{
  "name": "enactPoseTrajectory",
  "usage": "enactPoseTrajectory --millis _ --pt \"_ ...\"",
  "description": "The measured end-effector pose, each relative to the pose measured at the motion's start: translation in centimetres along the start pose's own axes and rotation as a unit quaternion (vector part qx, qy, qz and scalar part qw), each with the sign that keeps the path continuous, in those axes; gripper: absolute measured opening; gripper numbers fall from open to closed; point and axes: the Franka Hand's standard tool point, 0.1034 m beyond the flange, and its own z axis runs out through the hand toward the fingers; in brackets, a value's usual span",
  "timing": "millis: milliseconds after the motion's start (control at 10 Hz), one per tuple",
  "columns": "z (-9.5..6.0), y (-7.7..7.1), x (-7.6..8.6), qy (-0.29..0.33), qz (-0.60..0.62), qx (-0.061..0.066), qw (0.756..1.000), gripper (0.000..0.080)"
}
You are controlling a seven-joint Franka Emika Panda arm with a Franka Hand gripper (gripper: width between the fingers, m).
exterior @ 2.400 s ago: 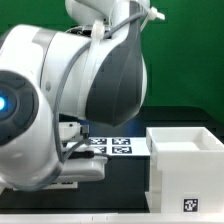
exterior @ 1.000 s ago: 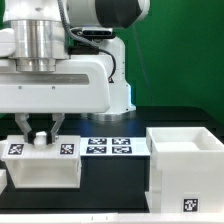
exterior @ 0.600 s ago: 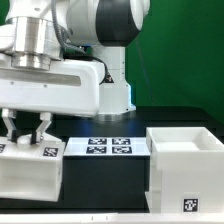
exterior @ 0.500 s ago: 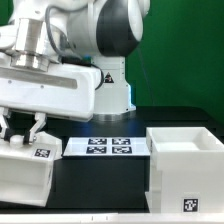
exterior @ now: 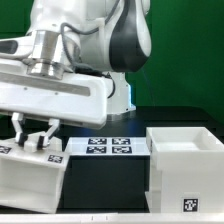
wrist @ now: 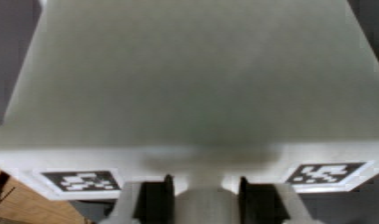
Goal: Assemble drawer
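My gripper is shut on the knob of a small white drawer box at the exterior view's lower left; the box is slightly tilted and has a square tag on its top edge. In the wrist view the box fills the picture, with two tags on its near rim, and the gripper has its dark fingers pressed on either side of the knob. The large white cube-shaped housing stands at the exterior view's right, open at the top, with a tag low on its front.
The marker board lies flat on the black table between the held box and the housing. The robot's white base stands behind it, in front of a green backdrop.
The gripper with the small box has moved toward the exterior view's left and higher, then slightly back right. The box is now tilted. The housing has not moved.
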Motion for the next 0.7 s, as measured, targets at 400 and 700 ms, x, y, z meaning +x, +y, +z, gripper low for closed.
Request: enactPoseTrajectory --millis 400,700 --pt "0.8 -2.2 -0.8 -0.007 -0.002 0.011 1.0 0.0163" --pt "0.8 -2.1 -0.8 -0.008 -0.001 0.011 1.0 0.0278"
